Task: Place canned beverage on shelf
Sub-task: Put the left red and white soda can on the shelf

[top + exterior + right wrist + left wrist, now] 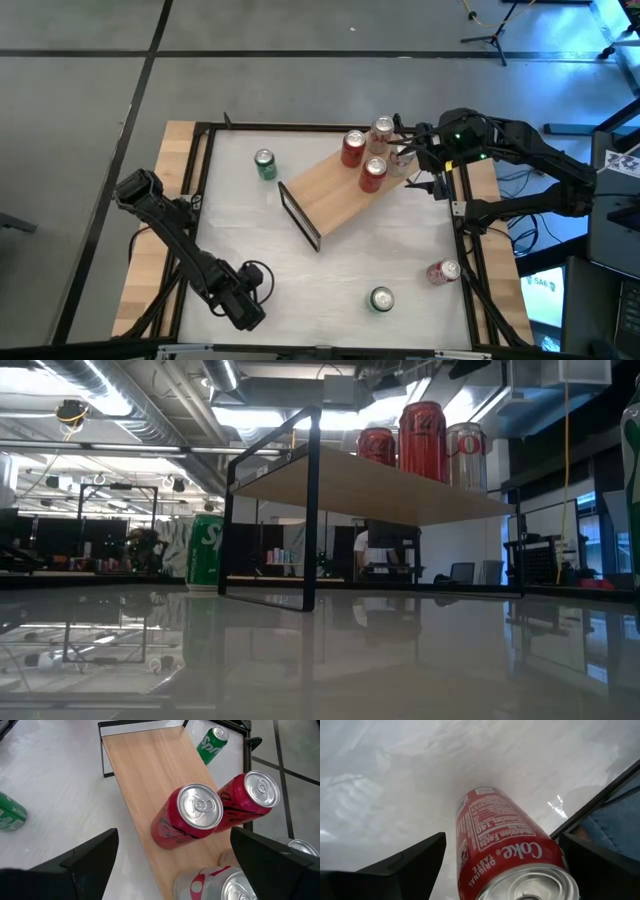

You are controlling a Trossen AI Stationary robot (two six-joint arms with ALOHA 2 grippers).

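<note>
The upright Coke can (505,850) is straddled by the open left gripper (500,842); the jaws should be closed squarely across its middle. The shelf (325,190), toward one o'clock, is overhung by the open right gripper (408,152).

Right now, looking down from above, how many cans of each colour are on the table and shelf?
Red cans: 3
Green cans: 2
Pale silver cans: 3
Total: 8
</note>
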